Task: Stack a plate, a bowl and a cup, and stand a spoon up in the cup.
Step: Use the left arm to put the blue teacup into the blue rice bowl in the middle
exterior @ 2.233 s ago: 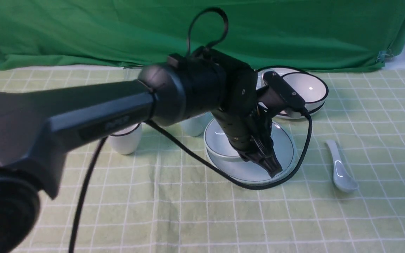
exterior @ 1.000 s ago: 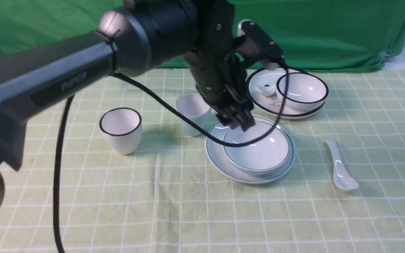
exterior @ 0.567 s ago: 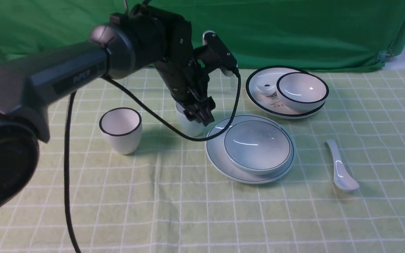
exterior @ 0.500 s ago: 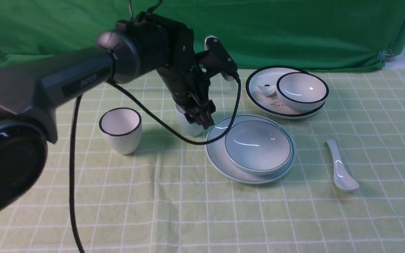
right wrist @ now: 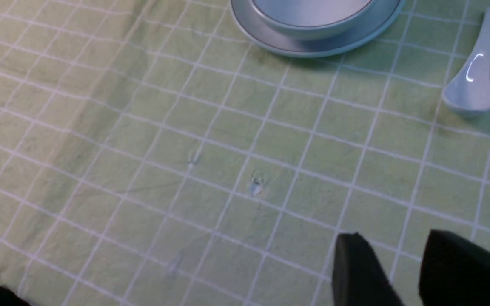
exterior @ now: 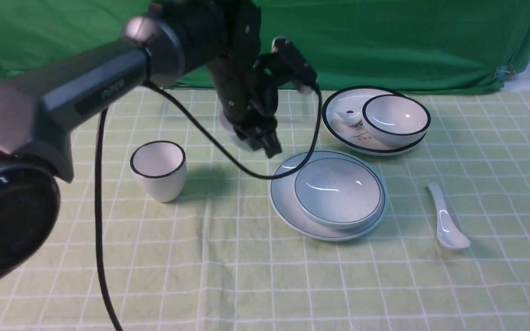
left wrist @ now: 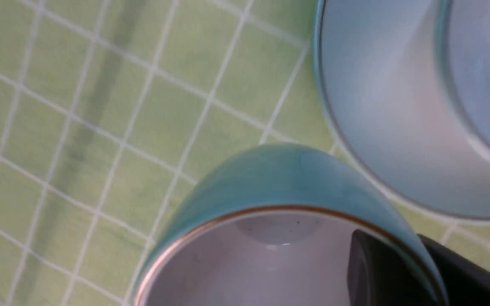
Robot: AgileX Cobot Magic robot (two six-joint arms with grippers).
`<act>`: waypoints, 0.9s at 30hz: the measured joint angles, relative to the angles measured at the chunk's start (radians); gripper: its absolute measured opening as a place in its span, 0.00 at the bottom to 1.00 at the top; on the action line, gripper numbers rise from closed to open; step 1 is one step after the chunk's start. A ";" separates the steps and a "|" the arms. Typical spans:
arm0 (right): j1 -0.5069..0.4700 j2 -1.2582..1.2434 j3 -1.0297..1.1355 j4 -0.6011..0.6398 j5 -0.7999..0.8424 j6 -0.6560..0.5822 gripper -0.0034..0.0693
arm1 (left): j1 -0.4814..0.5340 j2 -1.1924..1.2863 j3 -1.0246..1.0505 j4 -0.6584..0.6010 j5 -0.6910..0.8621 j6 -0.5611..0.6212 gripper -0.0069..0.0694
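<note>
The pale blue cup (exterior: 233, 131) hangs in the air, left of the plate and above the cloth, held by my left gripper (exterior: 267, 147). In the left wrist view the gripper (left wrist: 391, 248) is shut on the cup's (left wrist: 279, 187) rim, one finger inside and one outside. The bowl (exterior: 337, 191) sits in the plate (exterior: 283, 202) at mid-table; both show in the left wrist view, plate (left wrist: 377, 106) and bowl (left wrist: 483, 63). The white spoon (exterior: 446, 223) lies on the cloth right of the plate. My right gripper (right wrist: 391, 238) is open and empty above bare cloth, with the plate (right wrist: 313, 46), bowl (right wrist: 313, 21) and spoon (right wrist: 470, 80) beyond it.
A white black-rimmed cup (exterior: 158, 170) stands left of the plate. A black-rimmed plate (exterior: 338, 119) with a black-rimmed bowl (exterior: 396, 117) on it sits at the back right. A green backdrop (exterior: 384, 41) closes the far edge. The left arm's cable (exterior: 246, 172) hangs near the plate.
My left gripper left the bowl on the plate, moved left to the pale blue cup, closed on its rim and has now lifted it off the cloth.
</note>
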 joint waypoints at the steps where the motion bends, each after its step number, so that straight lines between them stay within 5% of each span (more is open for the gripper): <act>1: 0.000 0.000 0.000 0.000 0.000 0.000 0.40 | -0.013 -0.007 -0.014 -0.022 0.001 0.000 0.15; 10: 0.001 0.000 -0.001 0.000 0.004 0.000 0.39 | -0.183 0.109 -0.029 -0.032 0.022 -0.002 0.15; 21: 0.001 0.000 -0.001 0.000 0.013 0.000 0.39 | -0.191 0.163 -0.029 0.007 -0.036 0.001 0.16; 27: 0.001 0.000 -0.001 -0.001 0.017 0.005 0.41 | -0.191 0.168 -0.029 0.010 -0.054 0.006 0.37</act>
